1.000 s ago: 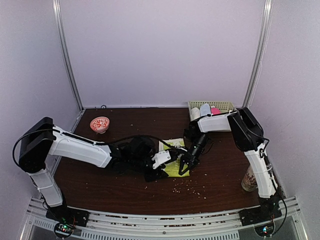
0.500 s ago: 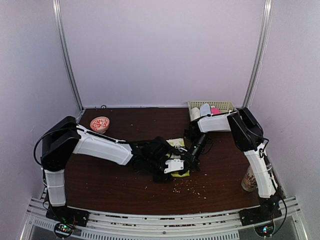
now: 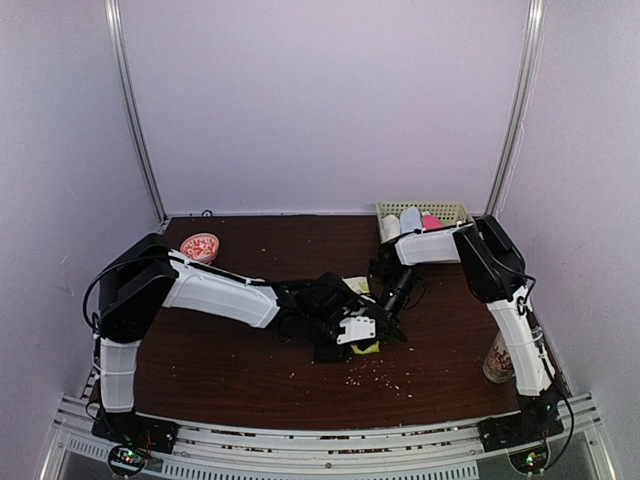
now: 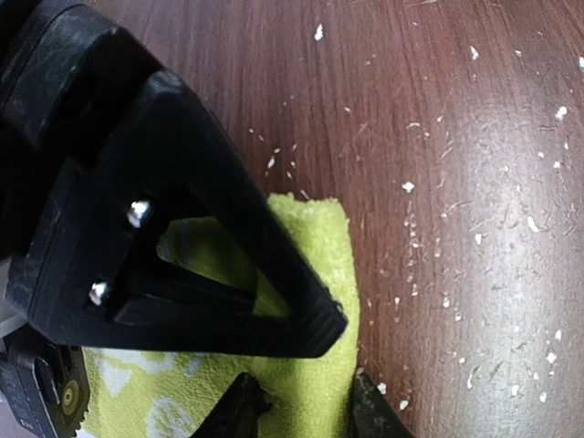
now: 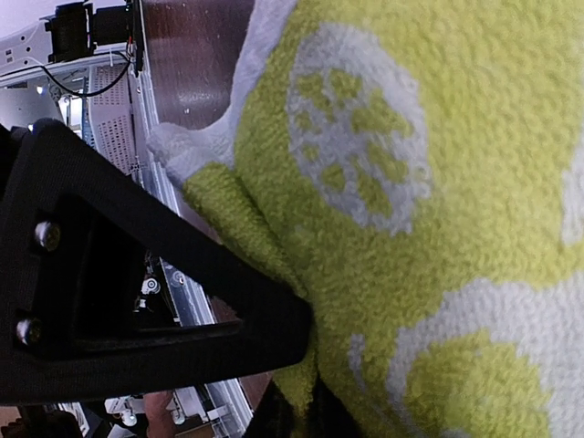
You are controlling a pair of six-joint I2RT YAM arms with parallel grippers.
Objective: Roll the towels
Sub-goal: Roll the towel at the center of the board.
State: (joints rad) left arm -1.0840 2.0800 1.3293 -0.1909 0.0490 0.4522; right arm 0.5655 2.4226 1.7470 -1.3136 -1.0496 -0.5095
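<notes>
The yellow-green towel with cream patterns lies at the table's middle, mostly under both grippers. My left gripper reaches in from the left and is closing on the towel's folded end, which fills the gap between its jaws. My right gripper comes down from the back right and pinches a fold of the same towel between its shut fingers. A pink towel shows in the basket at the back right.
A wicker basket at the back right also holds white and light-blue cloths. A red-patterned bowl sits at the back left. A cup stands by the right arm's base. Crumbs dot the wood.
My left arm has swept right across the towel, coming down at its edge. The spread cloth is now mostly hidden under the grippers. The right gripper has stayed shut on it.
</notes>
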